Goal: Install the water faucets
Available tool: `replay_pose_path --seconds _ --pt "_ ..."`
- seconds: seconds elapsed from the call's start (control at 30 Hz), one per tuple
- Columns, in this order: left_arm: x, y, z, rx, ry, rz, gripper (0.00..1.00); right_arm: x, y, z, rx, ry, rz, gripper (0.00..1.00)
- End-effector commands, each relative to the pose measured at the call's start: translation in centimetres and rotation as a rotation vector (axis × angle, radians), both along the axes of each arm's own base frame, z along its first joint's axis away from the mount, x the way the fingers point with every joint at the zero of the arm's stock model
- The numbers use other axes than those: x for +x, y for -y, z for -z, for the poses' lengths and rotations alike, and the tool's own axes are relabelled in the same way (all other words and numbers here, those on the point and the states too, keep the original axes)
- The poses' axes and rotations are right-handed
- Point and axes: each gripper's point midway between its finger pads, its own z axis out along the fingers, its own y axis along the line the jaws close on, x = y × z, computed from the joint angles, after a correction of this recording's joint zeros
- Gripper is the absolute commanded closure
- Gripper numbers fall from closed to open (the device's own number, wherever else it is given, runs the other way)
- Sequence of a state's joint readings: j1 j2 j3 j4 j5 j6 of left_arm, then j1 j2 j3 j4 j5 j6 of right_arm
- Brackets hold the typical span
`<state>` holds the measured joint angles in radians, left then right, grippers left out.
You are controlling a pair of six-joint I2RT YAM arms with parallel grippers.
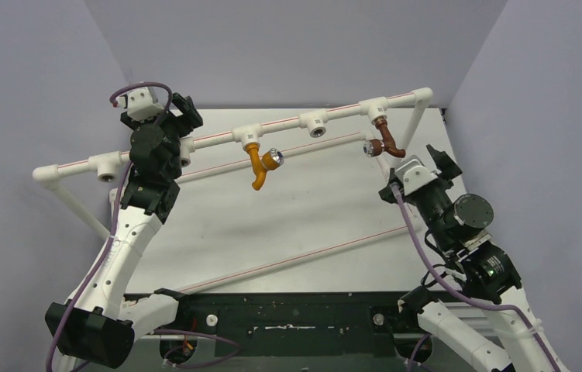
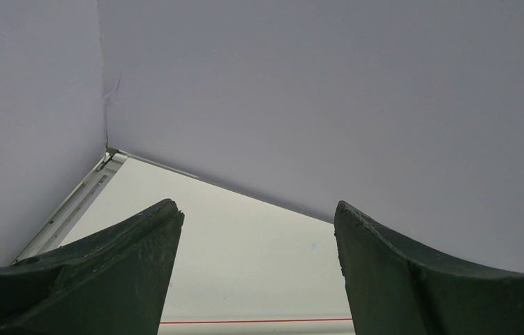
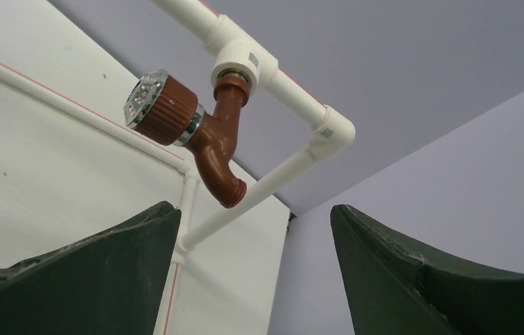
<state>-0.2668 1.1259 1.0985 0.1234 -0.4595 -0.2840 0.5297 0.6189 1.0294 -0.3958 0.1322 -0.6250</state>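
Two water faucets hang from T sockets on the white upper pipe [image 1: 342, 109]. The orange-yellow faucet [image 1: 256, 165], silver knob to its right, is near the middle. The dark red-brown faucet [image 1: 387, 139] [image 3: 210, 139] sits near the right corner, its knob pointing left and its spout down. My right gripper [image 1: 409, 167] [image 3: 252, 207] is just below this faucet, open and empty, with the spout above its left finger and apart from it. My left gripper [image 1: 187, 132] [image 2: 255, 207] is open at the pipe's left part, holding nothing and facing the back wall.
An empty T socket [image 1: 315, 124] lies between the two faucets and another [image 1: 108, 166] near the left end. Lower pipes [image 1: 303, 256] with red stripes cross the white table. Purple walls [image 1: 287, 46] close in the back and sides.
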Motion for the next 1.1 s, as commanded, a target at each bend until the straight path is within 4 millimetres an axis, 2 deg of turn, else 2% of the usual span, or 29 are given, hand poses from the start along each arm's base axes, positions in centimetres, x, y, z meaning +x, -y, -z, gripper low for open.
replay_pose_path --seconds 0.0,0.13,0.43,0.73,0.97,1.07 --pt "-0.7 0.8 12.7 0.112 -0.410 0.047 0.22 1.0 0.1 -0.2 -0.230 0.095 0.015 0.18" --pt "-0.7 0.9 12.7 0.111 -0.410 0.049 0.23 1.6 -0.3 -0.2 -0.315 0.140 0.008 0.17" --pt "-0.7 0.8 12.7 0.111 -0.409 0.047 0.22 3.6 -0.9 -1.6 -0.367 0.226 0.056 0.18" --pt "-0.7 0.9 12.7 0.114 -0.412 0.047 0.23 5.1 -1.3 -0.9 -0.421 0.258 0.106 0.22" --pt "-0.7 0.9 12.8 0.114 -0.414 0.049 0.22 6.1 -1.5 -0.8 -0.425 0.286 0.147 0.32" --pt "-0.6 0.9 12.8 0.114 -0.413 0.049 0.23 6.5 -1.7 -0.5 -0.407 0.274 0.148 0.45"
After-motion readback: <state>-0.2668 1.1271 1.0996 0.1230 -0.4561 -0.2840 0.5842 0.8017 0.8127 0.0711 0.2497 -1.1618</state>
